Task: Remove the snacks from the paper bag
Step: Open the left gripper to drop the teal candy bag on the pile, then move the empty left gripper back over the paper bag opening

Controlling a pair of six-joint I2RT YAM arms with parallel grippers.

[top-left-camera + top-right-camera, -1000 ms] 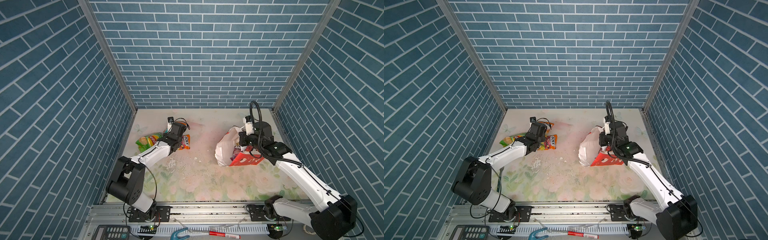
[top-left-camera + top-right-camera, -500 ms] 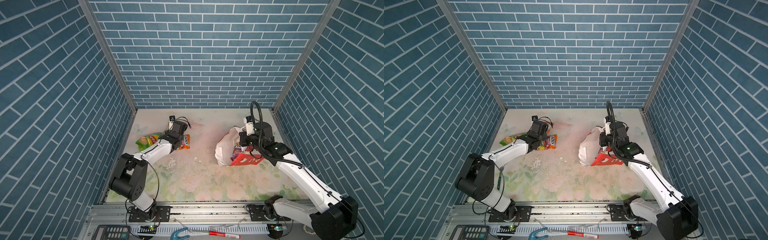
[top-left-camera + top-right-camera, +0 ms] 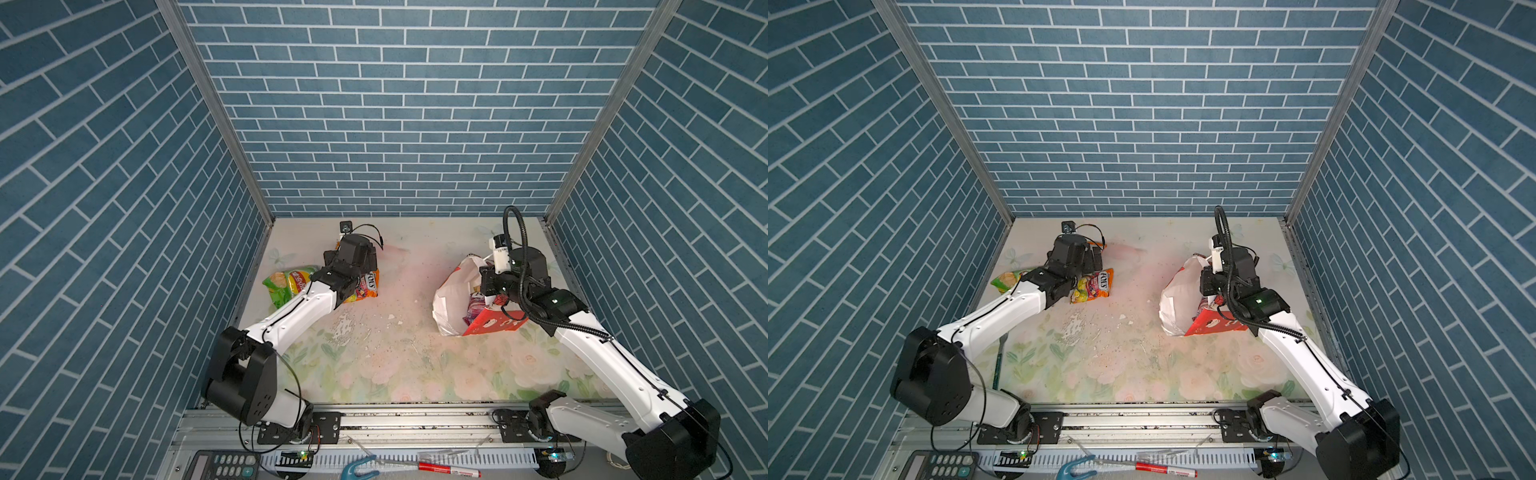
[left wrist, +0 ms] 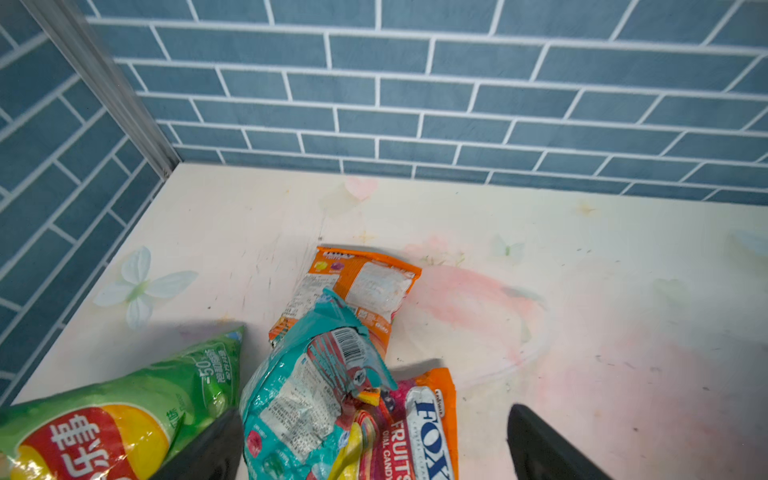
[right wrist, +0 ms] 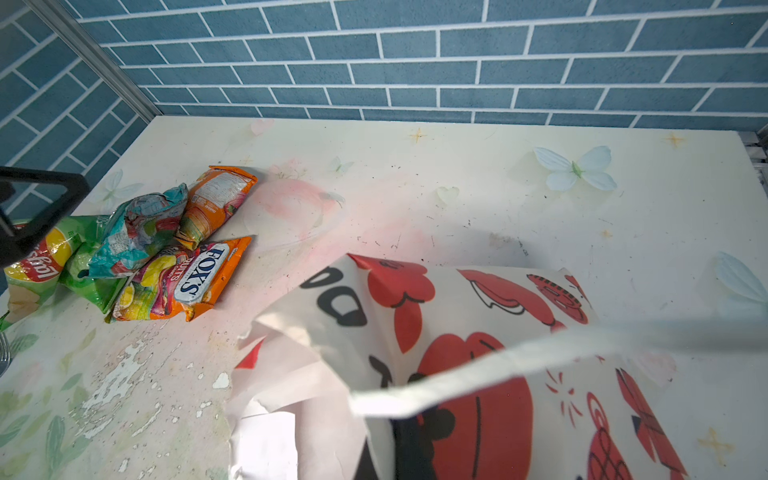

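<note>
Jaws of left end effector (image 4: 374, 411) now apart — teal packet (image 4: 299, 395) lies loose.

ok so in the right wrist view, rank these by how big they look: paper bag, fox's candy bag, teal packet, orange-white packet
1. paper bag, by far, though it sits nearest the camera
2. orange FOX'S candy bag
3. teal packet and orange-white packet: look alike, and the teal one is crumpled, so unranked
</note>
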